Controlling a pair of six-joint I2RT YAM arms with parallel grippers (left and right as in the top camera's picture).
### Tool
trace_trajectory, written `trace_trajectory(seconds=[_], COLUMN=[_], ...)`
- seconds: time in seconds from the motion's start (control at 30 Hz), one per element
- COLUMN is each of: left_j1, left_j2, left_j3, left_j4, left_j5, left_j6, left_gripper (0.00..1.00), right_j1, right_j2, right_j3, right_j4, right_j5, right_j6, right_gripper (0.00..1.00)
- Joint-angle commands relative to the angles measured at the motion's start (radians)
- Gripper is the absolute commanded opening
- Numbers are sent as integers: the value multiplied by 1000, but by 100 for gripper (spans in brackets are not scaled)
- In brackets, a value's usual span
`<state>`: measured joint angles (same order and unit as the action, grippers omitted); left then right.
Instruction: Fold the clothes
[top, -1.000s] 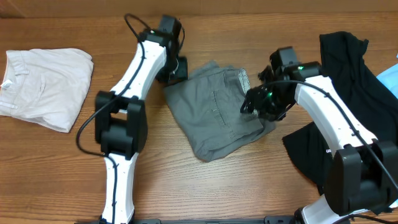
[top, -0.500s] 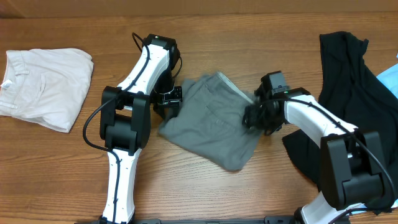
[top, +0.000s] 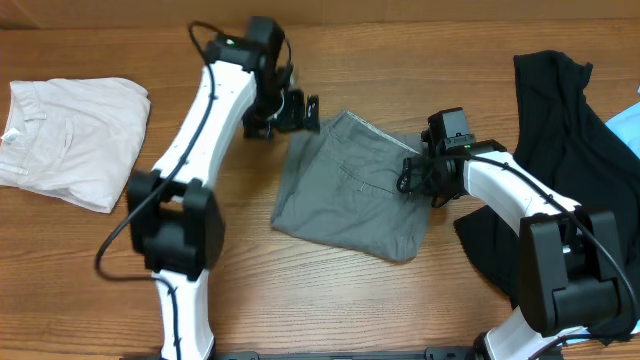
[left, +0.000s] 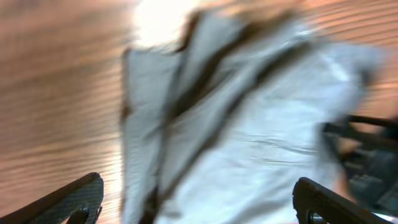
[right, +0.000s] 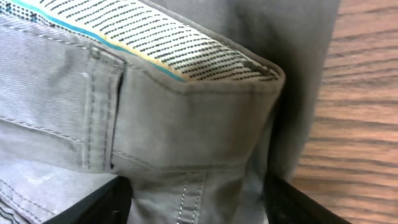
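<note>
The grey shorts, the clothes (top: 345, 195), lie folded in a rough square at the table's middle, pale striped waistband lining showing along the far right edge. My left gripper (top: 300, 110) hovers open just beyond the shorts' far left corner, nothing between its fingers. Its blurred wrist view shows the grey cloth (left: 261, 124) below the widely spread left gripper (left: 199, 202). My right gripper (top: 415, 178) sits at the shorts' right edge. In the right wrist view the folded waistband (right: 186, 130) fills the gap of the right gripper (right: 199, 205), lying loose between the open fingers.
A folded white garment (top: 70, 140) lies at the far left. A black garment (top: 560, 150) spreads along the right side, close behind my right arm, with a light blue item (top: 628, 125) at the right edge. Bare wood shows in front of the shorts.
My left gripper opened, let go of the shorts and rose. The shorts settled flatter and shifted right. My right gripper stayed on the waistband.
</note>
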<state>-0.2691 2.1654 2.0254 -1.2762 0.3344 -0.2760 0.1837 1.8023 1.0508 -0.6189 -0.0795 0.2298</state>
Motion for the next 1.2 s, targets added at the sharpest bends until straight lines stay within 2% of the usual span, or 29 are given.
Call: trace_trajectory(seconds=[0.0, 0.27, 0.47, 0.73, 0.83, 0.9, 1.03, 1.07, 1.17], left_j1=[-27, -85, -90, -100, -116, -121, -124, -124, -122], left_j2=[-19, 133, 233, 302, 361, 373, 372, 372, 371], left_j3=[6, 6, 6, 6, 6, 6, 7, 8, 14], left_j4=[18, -2, -60, -5, 33, 39, 53, 58, 63], left_j5=[81, -17, -219, -182, -35, 10, 61, 81, 128], left_j6=[37, 27, -153, -157, -78, -45, 36, 58, 120], left_gripper=[100, 100, 100, 100, 98, 89, 52, 38, 27], right_j1=[-3, -3, -3, -3, -3, -3, -3, -3, -3], right_j2=[-1, -1, -1, -1, -1, -1, -1, -1, -1], right_j3=[6, 6, 6, 6, 6, 6, 6, 6, 11], right_j4=[3, 0, -6, -7, -14, -15, -15, -15, -23], right_j5=[33, 8, 8, 7, 8, 8, 8, 8, 8], right_j6=[3, 2, 2, 3, 2, 3, 3, 3, 3], right_gripper=[73, 80, 81, 82, 82, 82, 82, 83, 86])
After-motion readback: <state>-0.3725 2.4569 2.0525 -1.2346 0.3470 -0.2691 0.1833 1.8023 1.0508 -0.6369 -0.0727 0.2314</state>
